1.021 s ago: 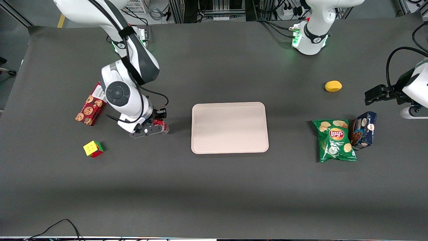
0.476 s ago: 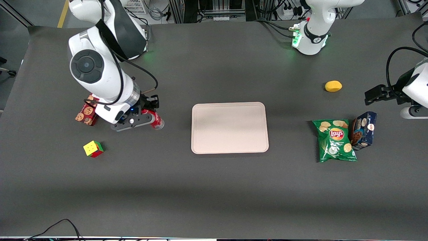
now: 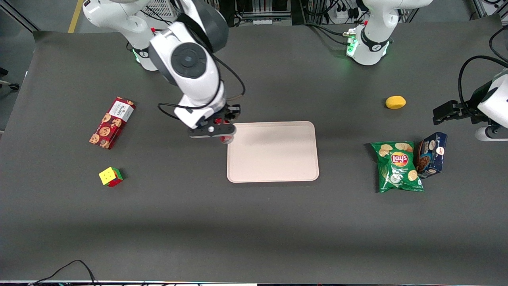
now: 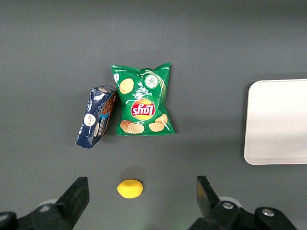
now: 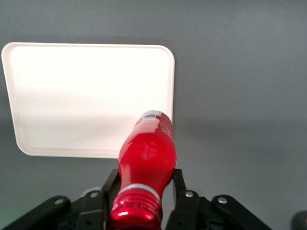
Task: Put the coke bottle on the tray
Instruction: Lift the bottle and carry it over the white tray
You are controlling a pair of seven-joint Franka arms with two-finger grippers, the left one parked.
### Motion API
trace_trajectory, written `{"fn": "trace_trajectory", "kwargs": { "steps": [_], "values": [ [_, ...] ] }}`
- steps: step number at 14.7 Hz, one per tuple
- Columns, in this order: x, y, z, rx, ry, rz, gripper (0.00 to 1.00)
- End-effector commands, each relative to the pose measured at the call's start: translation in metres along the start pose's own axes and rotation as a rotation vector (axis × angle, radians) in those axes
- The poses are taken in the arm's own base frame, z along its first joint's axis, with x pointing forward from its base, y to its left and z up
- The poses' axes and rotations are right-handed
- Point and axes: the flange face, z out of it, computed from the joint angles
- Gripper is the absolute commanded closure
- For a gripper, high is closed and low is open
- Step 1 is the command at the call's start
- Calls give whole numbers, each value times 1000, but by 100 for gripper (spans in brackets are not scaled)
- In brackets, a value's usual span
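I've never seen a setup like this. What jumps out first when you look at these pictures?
First, the working arm's gripper, shut on a small red bottle with a red cap, hanging over the edge of the large pale beige-pink tray at mid-table. Bright packages follow: a green chip bag beside a dark blue cookie box and a yellow lemon toward the parked arm's end, a red cookie box and multicoloured puzzle cube toward the working arm's.

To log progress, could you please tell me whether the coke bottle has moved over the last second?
Yes. Held in the gripper, the coke bottle moved from near the Rubik's cube to the tray's edge.
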Motion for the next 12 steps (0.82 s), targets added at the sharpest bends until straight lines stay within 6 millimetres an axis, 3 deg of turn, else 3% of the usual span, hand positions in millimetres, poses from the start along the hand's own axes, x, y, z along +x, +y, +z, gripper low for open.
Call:
{"fn": "trace_trajectory", "kwargs": {
  "steps": [1,6,12],
  "values": [
    [25,-20,34,29,34,53,100],
    [48,-31,115,23,16,59,100],
    [50,-32,139,3,-9,58,100]
  ]
}}
